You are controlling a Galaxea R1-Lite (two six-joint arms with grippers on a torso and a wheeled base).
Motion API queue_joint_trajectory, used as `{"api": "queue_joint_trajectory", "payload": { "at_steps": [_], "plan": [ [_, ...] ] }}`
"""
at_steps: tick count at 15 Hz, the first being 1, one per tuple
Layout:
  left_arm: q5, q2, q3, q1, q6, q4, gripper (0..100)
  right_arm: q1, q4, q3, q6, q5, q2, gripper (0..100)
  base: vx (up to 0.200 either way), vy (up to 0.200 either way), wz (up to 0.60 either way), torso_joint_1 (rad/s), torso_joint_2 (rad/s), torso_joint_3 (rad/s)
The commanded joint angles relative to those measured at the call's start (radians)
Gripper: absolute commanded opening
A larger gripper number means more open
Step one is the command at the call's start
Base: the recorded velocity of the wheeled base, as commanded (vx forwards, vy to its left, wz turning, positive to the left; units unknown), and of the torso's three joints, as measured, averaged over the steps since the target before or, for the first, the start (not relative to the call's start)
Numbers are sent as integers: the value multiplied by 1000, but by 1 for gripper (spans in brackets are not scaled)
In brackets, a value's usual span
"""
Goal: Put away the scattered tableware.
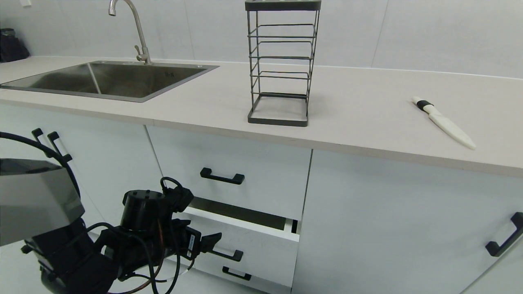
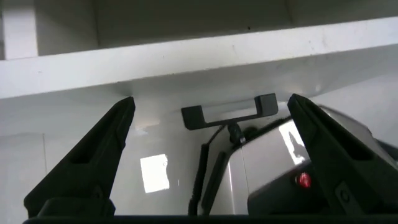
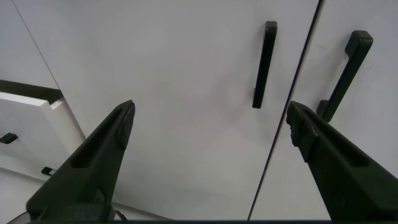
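Drawer-opening step: left gripper (image 1: 210, 241), fingers spread and empty, faces the handle (image 2: 229, 112) of the part-open drawer (image 1: 249, 230), likely needing to clamp and pull; right gripper (image 3: 208, 112) spread too; knife (image 1: 443, 122) lies on surface (image 1: 359, 106).

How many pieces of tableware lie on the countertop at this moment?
1. A white knife lies on the countertop, right of the wire rack. The sink may hide more.

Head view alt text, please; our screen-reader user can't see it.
The left gripper sits low, close to the handle of a partly open drawer. On the counter above are a white knife, a wire rack and a sink.
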Motion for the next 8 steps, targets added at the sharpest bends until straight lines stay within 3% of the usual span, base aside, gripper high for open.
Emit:
{"api": "queue_joint_trajectory", "payload": {
  "at_steps": [1,8],
  "plan": [
    [1,27,-30,1,-2,-5,100,0,0,0,0,1,1,100,0,0,0,0,0,0],
    [2,61,-93,25,-2,-8,100,0,0,0,0,1,1,100,0,0,0,0,0,0]
  ]
}}
